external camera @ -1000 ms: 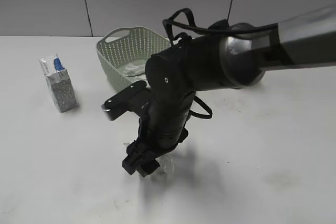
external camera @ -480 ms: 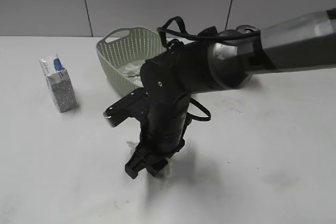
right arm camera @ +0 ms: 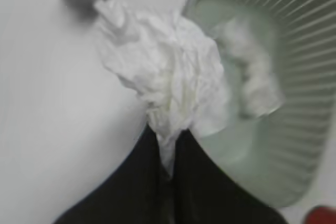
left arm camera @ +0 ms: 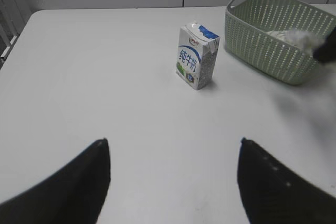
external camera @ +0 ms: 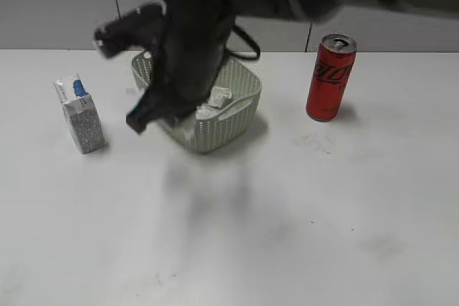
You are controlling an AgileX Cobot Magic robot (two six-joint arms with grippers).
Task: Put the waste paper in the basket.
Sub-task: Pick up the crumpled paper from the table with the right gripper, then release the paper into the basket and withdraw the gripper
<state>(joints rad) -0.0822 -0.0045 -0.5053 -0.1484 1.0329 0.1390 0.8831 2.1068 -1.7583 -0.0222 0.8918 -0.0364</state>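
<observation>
My right gripper (right arm camera: 167, 135) is shut on a crumpled wad of white waste paper (right arm camera: 160, 69) and holds it in the air at the near-left rim of the pale green basket (right arm camera: 294, 129). In the exterior view the gripper (external camera: 142, 116) hangs over the left part of the basket (external camera: 240, 109). More crumpled paper (external camera: 217, 97) lies inside the basket and also shows in the right wrist view (right arm camera: 252, 77). My left gripper (left arm camera: 172, 141) is open and empty over bare table, well away from the basket (left arm camera: 262, 40).
A blue and white milk carton (external camera: 80, 114) stands left of the basket and also shows in the left wrist view (left arm camera: 196, 56). A red drink can (external camera: 330, 77) stands to the basket's right. The table is white, with a grey wall behind.
My right arm has lifted from the table's front middle and swung back and left to the basket's rim, with the paper in its jaws. The red can, hidden before, now shows.
</observation>
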